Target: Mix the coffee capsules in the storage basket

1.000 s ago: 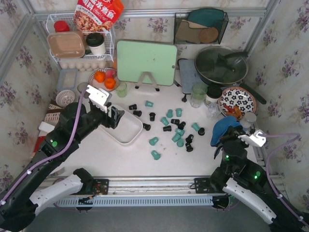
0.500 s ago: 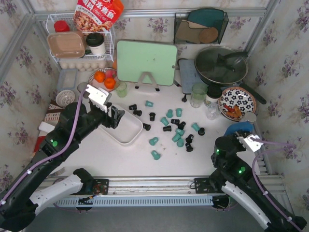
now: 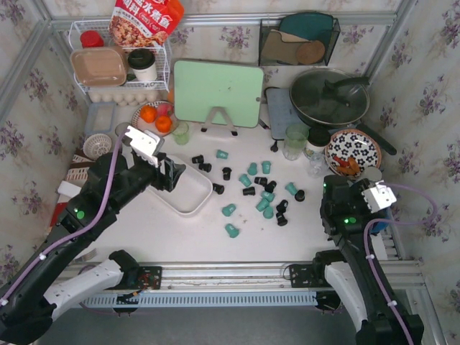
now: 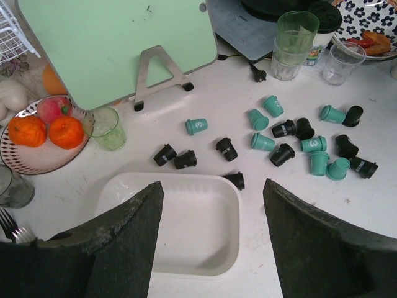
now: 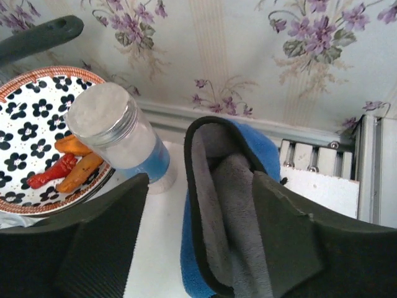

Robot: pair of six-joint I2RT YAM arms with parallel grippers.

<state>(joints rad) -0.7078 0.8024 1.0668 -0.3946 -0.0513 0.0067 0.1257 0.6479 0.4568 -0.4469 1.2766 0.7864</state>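
The storage basket [image 3: 188, 194] is a shallow white dish left of centre, and it holds nothing [image 4: 186, 226]. Several teal and black coffee capsules [image 3: 259, 188] lie scattered on the table to its right [image 4: 291, 139]. One black capsule [image 4: 234, 180] rests against the basket's far right corner. My left gripper [image 4: 213, 185] hovers open over the basket [image 3: 169, 175]. My right gripper [image 5: 200, 179] stands open at the far right edge, over a folded blue and grey cloth [image 5: 236, 205] that lies between its fingers.
A green cutting board [image 3: 218, 92] stands at the back. Nearby are green cups [image 4: 296, 37], a fruit plate [image 4: 43, 133], a flowered plate [image 5: 37, 124], a lidded jar [image 5: 118, 133], a pan [image 3: 329, 97] and a wire rack [image 3: 118, 68]. A metal rail [image 5: 335, 167] borders the right.
My right arm has swung the blue cloth from the table's right side out to the right edge, and its gripper has opened. The left arm has stayed still.
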